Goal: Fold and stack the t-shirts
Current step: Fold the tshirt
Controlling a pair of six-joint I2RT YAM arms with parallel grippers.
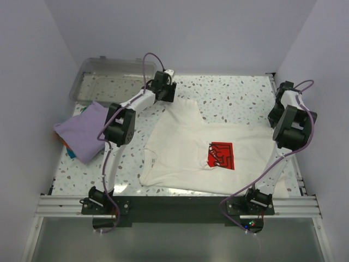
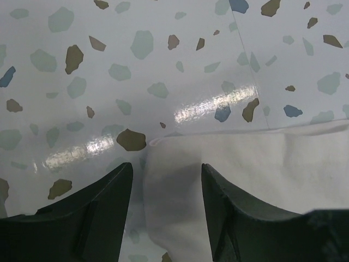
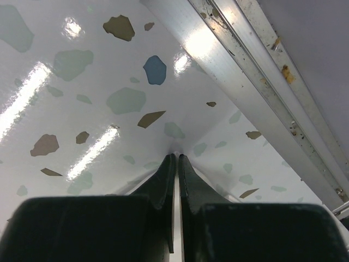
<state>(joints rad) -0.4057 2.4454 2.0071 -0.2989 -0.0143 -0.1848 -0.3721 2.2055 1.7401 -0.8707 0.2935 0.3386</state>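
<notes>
Reaching across to the far side of the table [image 1: 234, 101], the left gripper [image 2: 166, 170] hangs low over a corner of the cream-white t-shirt [image 1: 180, 144]. Wrist view: its two dark fingers [image 2: 103, 207] stand moderately wide apart, and the cloth's edge and a strip of white fabric lie in the gap between them. Nothing is pinched, and the fabric lies flat on the speckled surface.

Cream-white t-shirt: spread open across the middle and right of the table. The red square logo [image 1: 221, 154] faces up, toward the near right. One projecting part (sleeve or hem corner, cannot tell which) runs out toward the far side and ends under the left gripper. Light wrinkles along the body.

Lavender t-shirt [image 1: 84, 131]: a loosely folded bundle at the left edge of the table, partly overhanging it, apart from the cream one. Something teal and orange peeks from under its near side; cannot tell what.

Clear plastic bin [image 1: 92, 76]: far left corner, just behind the lavender bundle.

Right gripper [image 3: 177, 159]: at the far right of the table, beside the aluminium rail [image 3: 245, 71]. Fingers are pressed together with the cream-white t-shirt's edge pinched between them. It hangs low over the speckled tabletop.
</notes>
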